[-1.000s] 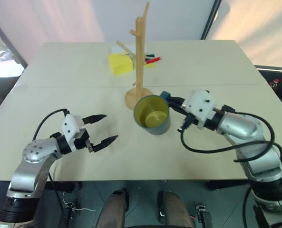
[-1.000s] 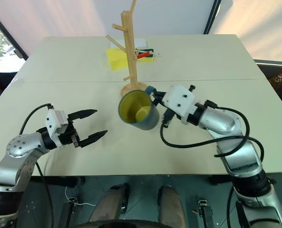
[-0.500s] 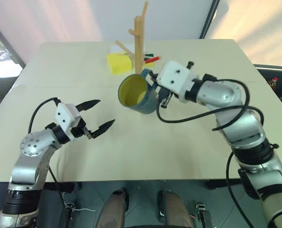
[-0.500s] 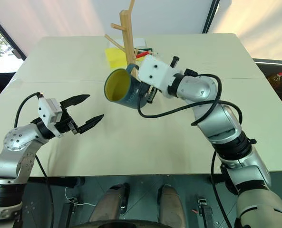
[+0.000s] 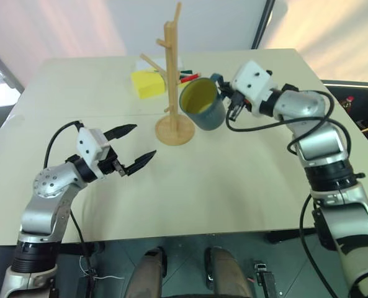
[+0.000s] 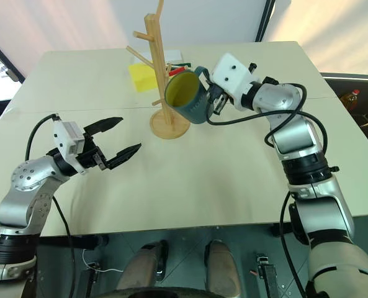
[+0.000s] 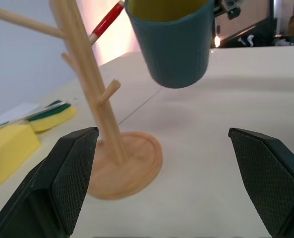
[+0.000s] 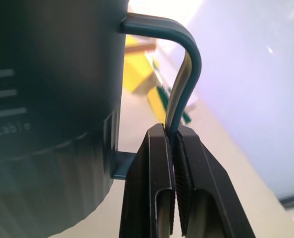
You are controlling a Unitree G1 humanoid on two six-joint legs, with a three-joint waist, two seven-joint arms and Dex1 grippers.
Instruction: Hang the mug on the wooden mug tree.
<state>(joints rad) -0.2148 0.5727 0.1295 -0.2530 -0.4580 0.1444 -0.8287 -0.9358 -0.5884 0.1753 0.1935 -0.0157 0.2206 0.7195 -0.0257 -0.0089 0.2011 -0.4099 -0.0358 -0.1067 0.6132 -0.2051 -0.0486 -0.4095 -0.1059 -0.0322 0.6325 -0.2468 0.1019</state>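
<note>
A pale table (image 5: 246, 186) sits against bright window light. The mug (image 5: 203, 104) hangs in the air just beside the mug tree (image 5: 171, 74) near the middle of the table — tipped, mouth toward the robot. It looks rigid, smooth and breakable; the right gripper (image 8: 172, 144) pinches its thin handle — a hold likely to swivel. The left gripper (image 5: 137, 146) hovers spread wide, empty.

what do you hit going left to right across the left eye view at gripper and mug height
left gripper → wooden mug tree → mug → right gripper
</note>
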